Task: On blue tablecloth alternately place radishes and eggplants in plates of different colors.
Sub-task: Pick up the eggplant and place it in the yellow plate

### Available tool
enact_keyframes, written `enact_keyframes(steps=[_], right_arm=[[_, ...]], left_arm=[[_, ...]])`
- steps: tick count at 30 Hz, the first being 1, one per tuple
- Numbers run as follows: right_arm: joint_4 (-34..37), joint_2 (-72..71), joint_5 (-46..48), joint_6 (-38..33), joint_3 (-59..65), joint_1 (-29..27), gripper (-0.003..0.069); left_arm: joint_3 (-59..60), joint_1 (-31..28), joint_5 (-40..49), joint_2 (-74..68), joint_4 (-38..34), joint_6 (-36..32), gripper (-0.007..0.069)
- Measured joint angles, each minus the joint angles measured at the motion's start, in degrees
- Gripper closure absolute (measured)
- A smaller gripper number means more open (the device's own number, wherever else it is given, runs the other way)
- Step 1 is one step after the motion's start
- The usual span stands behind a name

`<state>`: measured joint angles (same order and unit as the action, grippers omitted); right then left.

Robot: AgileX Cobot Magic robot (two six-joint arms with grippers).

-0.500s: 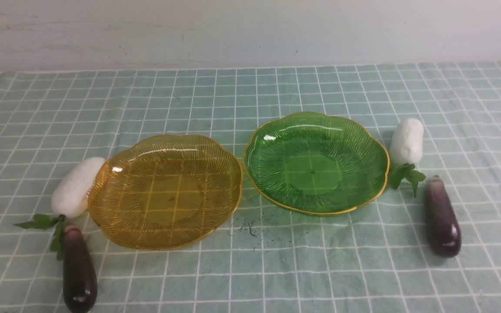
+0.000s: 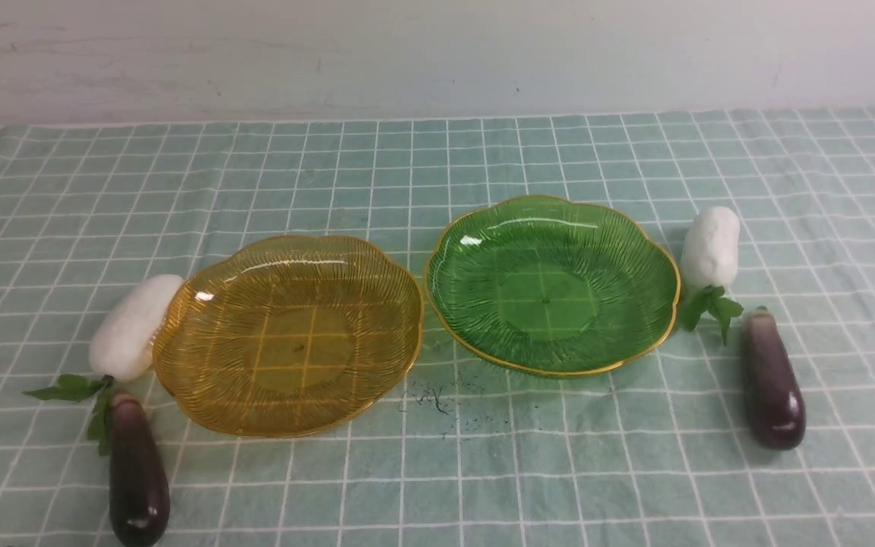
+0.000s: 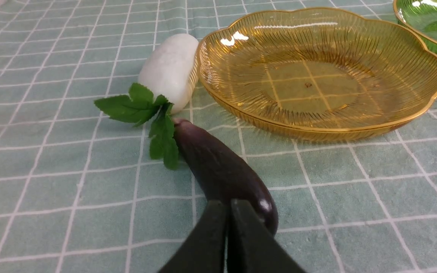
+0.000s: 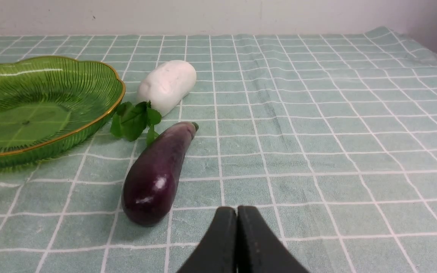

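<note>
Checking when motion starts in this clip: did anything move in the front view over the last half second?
Nothing visibly changed. The amber plate and green plate are empty as before, and the left radish, left eggplant, right radish and right eggplant lie on the blue tablecloth where they were. No arm shows in the front view.

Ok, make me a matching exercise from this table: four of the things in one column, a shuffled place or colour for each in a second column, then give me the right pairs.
Column one
1. amber plate
2. green plate
3. left radish
4. right eggplant

Column two
A. dark purple, farthest right
B. empty, right of centre
C. white, lying against the amber plate's rim
D. empty, left of centre

Pairs: 1-D, 2-B, 3-C, 4-A
</note>
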<state>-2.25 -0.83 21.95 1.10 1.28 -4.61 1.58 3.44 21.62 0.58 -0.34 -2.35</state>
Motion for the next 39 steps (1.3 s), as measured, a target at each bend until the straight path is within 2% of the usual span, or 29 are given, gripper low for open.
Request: enact_keyframes(steps=[3,5,11,13,14,16,19,24,25,26,29,33,36,39], right_arm=[[0.00,0.00,0.00,0.00,0.00,-0.06,0.0673],[0.00,0.00,0.00,0.00,0.00,-0.06,0.0673],[0.00,0.00,0.00,0.00,0.00,-0.06,0.0673],[0.00,0.00,0.00,0.00,0.00,-0.06,0.0673],[0.00,0.00,0.00,0.00,0.00,-0.06,0.0673],[0.00,0.00,0.00,0.00,0.00,-0.06,0.0673],[0.43,0.00,-0.28,0.06,0.00,-0.06,0.0673],[12.99,0.00,-9.63,4.42,0.43,-0.06,0.0673],[20.88,0.00,-15.17,7.99,0.43,-0.06,0.0673],[25.77,0.00,-17.73,10.36,0.43,-0.06,0.0673],[36.99,0.00,-22.81,14.04,0.43,-0.11,0.0673],[42.81,0.00,-24.28,14.91,0.43,-0.11,0.0673],[46.31,0.00,-25.36,15.45,0.43,-0.11,0.0673],[46.84,0.00,-23.23,14.91,-0.73,0.42,0.0673]], left_arm=[[0.06,0.00,-3.13,0.00,-2.74,2.34,0.0632],[0.06,0.00,-8.23,0.00,-8.09,6.24,0.0632],[0.06,0.00,-19.93,0.00,-21.12,12.07,0.0632],[0.06,0.00,-28.05,0.00,-26.42,13.37,0.0632],[0.06,0.00,-28.73,0.00,-26.75,13.34,0.0632],[-0.29,0.00,-36.53,0.00,-30.17,13.78,0.0632],[-3.03,0.00,-36.32,0.00,-31.12,13.78,0.0632],[-18.91,0.00,-19.95,-4.02,-30.83,9.49,0.0632],[-25.23,0.00,-11.36,-9.04,-29.67,6.55,0.0632],[-29.18,0.00,-2.99,-13.25,-28.54,4.47,0.0632],[-38.73,0.00,18.62,-28.31,-22.81,2.72,0.0632],[-44.32,0.00,31.71,-41.99,-15.62,3.18,0.0632],[-46.43,0.00,34.89,-49.30,-11.98,3.20,0.0632],[-47.70,0.00,35.14,-55.94,-10.11,3.25,0.0632]])
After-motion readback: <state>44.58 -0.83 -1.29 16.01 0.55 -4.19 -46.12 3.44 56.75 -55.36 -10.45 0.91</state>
